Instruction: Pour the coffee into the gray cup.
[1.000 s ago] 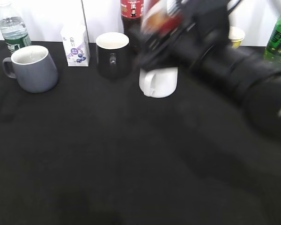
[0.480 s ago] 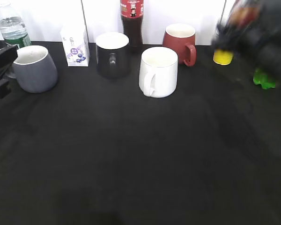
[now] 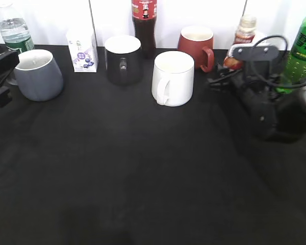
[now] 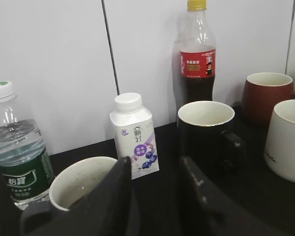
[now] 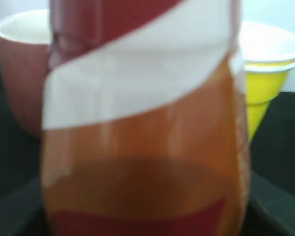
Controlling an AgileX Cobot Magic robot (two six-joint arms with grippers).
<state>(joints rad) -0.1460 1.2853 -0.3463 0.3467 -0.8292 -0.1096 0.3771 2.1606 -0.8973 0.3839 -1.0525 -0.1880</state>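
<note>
- Standing at the back right of the tabletop [image 3: 143, 168], the coffee [image 3: 243, 37] is upright between the red mug [image 3: 196, 47] and the green bottle [image 3: 302, 48].
- Right hand [image 3: 225, 76] sits at the coffee's base; whether it grips cannot be told, though the label fills the right wrist view.
- Left hand [image 4: 155, 196] is released, fingers apart just beside the gray cup [image 3: 38, 74] at far left.

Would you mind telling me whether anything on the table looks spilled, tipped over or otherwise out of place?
Nothing stands out: no puddle shows on the black table, and the gray cup, the other mugs and the coffee all stand upright.
</note>
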